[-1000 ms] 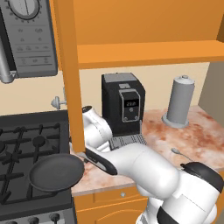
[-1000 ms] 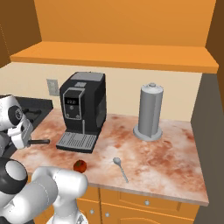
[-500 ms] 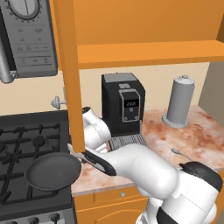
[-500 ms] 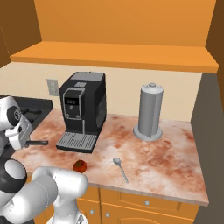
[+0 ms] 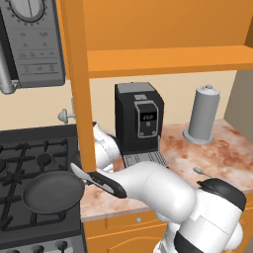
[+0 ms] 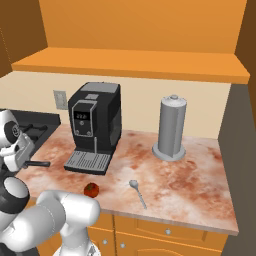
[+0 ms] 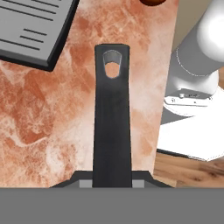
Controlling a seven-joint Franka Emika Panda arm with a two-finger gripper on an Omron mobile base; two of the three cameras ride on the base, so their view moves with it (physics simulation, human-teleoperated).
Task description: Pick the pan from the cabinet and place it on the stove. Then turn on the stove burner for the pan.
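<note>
The pan (image 5: 52,191), round and dark grey, lies level over the front right grate of the black stove (image 5: 20,158) and hides the stove burner beneath it. I cannot tell whether it touches the grate. Its long black handle (image 5: 101,180) runs back right over the counter edge. My gripper (image 5: 94,173) comes down from above and is shut on that handle. In the hand view the handle (image 7: 112,127) runs straight up from my gripper (image 7: 112,181), with its hanging hole at the far end. The cabinet (image 5: 79,74) stands open above, its orange side panel in front of my hand, partly hiding it.
A black coffee machine (image 5: 141,118) stands on the marble counter right of my hand. A grey canister (image 5: 202,116) stands further right. A tomato (image 6: 91,189) and a spoon (image 6: 137,191) lie near the counter's front edge. A microwave (image 5: 32,44) hangs above the stove.
The pan has slid a little further left over the stove, carried by my gripper. The grip on the handle is unchanged.
</note>
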